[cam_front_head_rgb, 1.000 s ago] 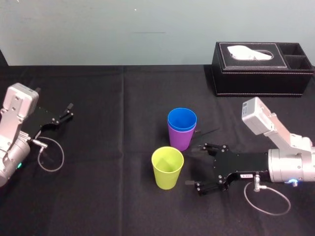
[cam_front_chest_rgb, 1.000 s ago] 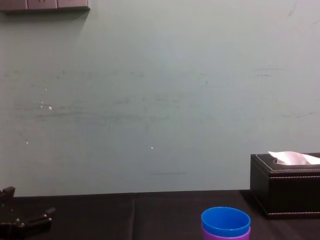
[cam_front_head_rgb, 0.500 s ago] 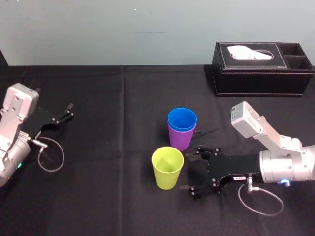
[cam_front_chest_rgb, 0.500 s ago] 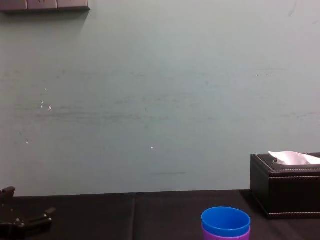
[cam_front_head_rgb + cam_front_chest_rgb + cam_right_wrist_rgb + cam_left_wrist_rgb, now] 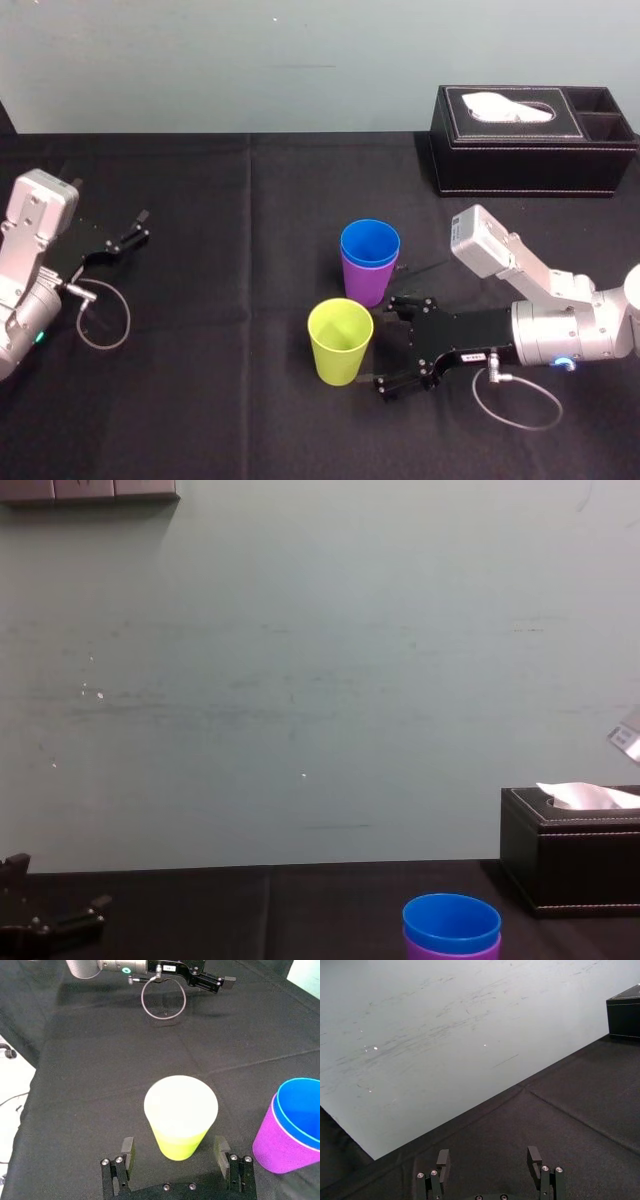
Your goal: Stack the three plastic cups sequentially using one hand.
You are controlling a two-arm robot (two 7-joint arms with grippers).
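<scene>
Plain yellow-green cup, plain blue cup, plain purple cup. Black box with pale stitching; white tissue. Black tablecloth. Pale grey-green wall, faintly scuffed. Black right gripper and left gripper.

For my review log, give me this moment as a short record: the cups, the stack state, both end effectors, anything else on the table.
stacked: blue cup nested in purple cup, upright, mid-table
loose: yellow-green cup, upright, nearer the robot than the pair and apart from it
right end effector: open, low at the yellow-green cup's right side, not gripping it
left end effector: open, parked at the table's left, holding nothing
other: black tissue box, back right
task state: yellow-green cup not yet stacked
</scene>
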